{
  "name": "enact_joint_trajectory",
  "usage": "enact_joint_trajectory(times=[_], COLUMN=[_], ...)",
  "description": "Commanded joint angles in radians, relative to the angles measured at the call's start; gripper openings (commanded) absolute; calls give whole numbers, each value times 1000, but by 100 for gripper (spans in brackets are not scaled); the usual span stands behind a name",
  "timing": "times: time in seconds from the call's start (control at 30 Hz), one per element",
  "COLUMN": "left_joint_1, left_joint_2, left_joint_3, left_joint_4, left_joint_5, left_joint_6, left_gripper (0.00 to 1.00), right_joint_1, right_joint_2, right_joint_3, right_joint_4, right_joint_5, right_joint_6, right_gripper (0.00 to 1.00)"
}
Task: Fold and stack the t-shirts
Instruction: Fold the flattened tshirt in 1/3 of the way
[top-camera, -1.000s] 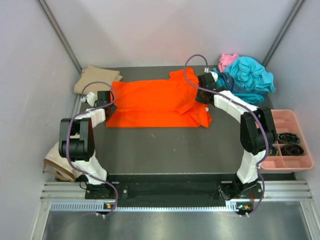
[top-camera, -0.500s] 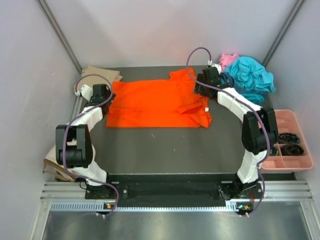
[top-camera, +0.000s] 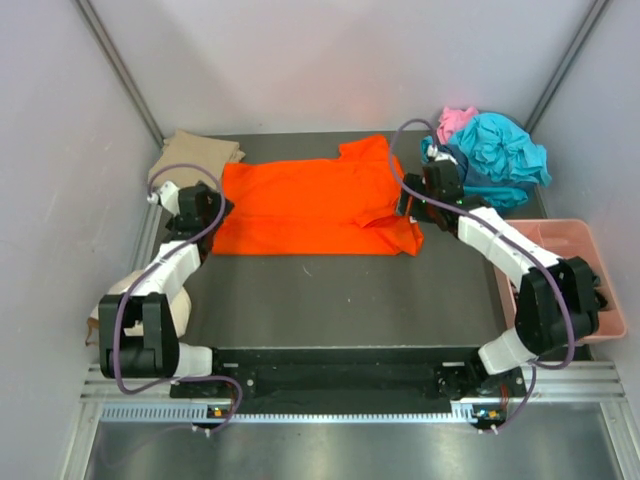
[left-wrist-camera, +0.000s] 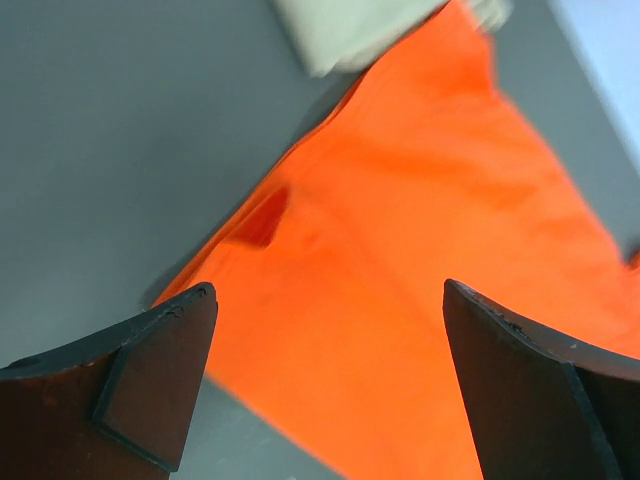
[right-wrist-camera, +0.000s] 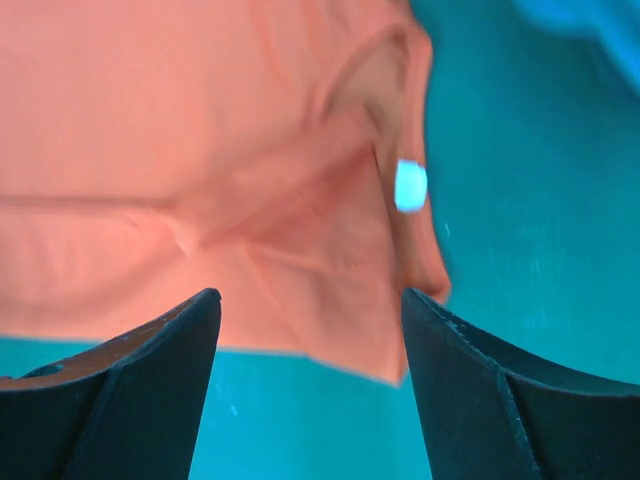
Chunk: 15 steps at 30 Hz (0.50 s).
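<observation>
The orange t-shirt (top-camera: 310, 200) lies long-axis left-to-right on the worktop (top-camera: 330, 290), each end just beneath one arm's open, empty jaws.

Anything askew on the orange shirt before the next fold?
Yes. The orange shirt is uneven at its right end: a sleeve is bunched in diagonal creases, with the white tag exposed beside it. The rest of the shirt lies flat.

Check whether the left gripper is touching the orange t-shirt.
No. In the left wrist view the left gripper stands open over the orange t-shirt, gripping nothing.
</observation>
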Motion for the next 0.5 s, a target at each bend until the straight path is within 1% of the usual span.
enact_joint_trajectory(times=[0.0,0.17,0.47], left_joint_1=[-40,-58,-69], left_joint_2=[-23,8,94], left_joint_3=[-83,-130,-130], left_joint_4=[58,75,101], left_joint_5=[44,55,55], left_joint_6=[33,33,51], left_gripper=[99,99,99], right_joint_1=[2,2,2], right_joint_2=[-77,-132,-124], right_joint_3=[-99,-198,-268], right_joint_4=[-45,-46,-9], right_joint_5=[-12,7,7], right_joint_6=[22,41,52], right_gripper=[73,73,71])
